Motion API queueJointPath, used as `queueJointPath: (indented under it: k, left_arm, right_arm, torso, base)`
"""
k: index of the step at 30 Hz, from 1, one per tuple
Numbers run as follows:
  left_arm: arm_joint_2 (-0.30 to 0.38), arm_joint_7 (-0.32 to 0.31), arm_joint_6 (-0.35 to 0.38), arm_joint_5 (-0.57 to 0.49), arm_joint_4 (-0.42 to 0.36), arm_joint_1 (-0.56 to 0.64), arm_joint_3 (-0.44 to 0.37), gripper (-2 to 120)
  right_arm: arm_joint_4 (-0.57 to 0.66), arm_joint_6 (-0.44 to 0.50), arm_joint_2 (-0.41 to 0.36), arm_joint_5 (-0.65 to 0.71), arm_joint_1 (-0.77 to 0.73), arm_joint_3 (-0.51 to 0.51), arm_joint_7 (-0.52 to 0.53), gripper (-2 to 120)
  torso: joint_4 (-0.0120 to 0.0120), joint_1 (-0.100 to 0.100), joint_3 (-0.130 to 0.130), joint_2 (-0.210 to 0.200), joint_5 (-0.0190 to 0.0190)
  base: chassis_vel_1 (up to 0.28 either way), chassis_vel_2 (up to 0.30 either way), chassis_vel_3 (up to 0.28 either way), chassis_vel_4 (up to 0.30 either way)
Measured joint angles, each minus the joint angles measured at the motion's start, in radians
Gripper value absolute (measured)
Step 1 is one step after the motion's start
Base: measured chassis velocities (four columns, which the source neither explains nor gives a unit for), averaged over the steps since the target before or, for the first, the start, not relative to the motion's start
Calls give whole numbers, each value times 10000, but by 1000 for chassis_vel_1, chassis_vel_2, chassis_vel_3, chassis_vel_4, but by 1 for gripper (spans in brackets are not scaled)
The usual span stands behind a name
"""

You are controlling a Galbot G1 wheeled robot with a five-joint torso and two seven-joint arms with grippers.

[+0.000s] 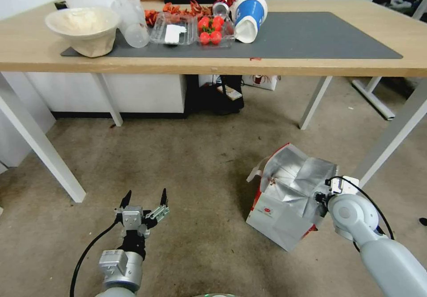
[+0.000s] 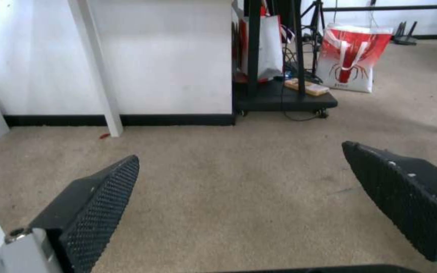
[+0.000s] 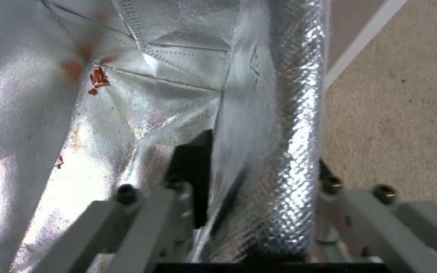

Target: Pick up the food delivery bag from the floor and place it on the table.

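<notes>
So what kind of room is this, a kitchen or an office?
Probably an office or lab staged for a meal: a wood table holding takeaway containers, bare concrete-like floor, and a cart with cables by the wall.

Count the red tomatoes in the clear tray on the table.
5 visible red tomatoes, clustered in the clear plastic tray on the dark grey mat, beside the tipped blue-and-white paper cup. More may be hidden.
</notes>
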Motion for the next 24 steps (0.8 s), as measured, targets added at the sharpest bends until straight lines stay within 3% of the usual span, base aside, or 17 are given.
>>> queueJointPath:
  k: [7, 14, 17, 18, 21, 23, 24]
  left_arm:
    - [-52, 0, 3, 46, -40, -4, 20, 100]
    - [-60, 0, -8, 75, -59, 36, 5, 100]
    - [-64, -45, 1, 57, -108, 37, -18, 100]
    - [-64, -45, 1, 57, -108, 37, -18, 100]
    - [-64, -84, 30, 35, -149, 56, -64, 100]
    - [-65, -85, 32, 30, -156, 61, -73, 100]
    - [-66, -86, 37, 17, -178, 68, -97, 100]
  right_arm:
    - [113, 14, -59, -52, -146, 120, -143, 2]
    - [222, 260, -299, -145, -277, 184, -676, 0]
    - [537, 783, -828, -441, -624, 269, -2130, 0]
    - [537, 783, -828, -441, -624, 269, -2130, 0]
    - [1097, 1501, -1840, -1453, -1195, 395, -4531, 0]
    - [1227, 1709, -2095, -1690, -1304, 411, -5146, 0]
    - [1410, 2006, -2572, -2006, -1438, 484, -6371, 0]
  torso:
    - [0, 1, 0, 1, 0]
    - [0, 0, 0, 0, 1]
    - [0, 0, 0, 0, 2]
    - [0, 0, 0, 0, 2]
    - [-4, 0, 0, 0, -1]
    - [-3, 0, 0, 1, -1]
    - [-3, 0, 0, 0, 1]
  base:
    - [0, 0, 0, 0]
    - [0, 0, 0, 0]
    - [0, 0, 0, 0]
    - [0, 0, 0, 0]
    - [0, 0, 0, 0]
    - [0, 0, 0, 0]
    - [0, 0, 0, 0]
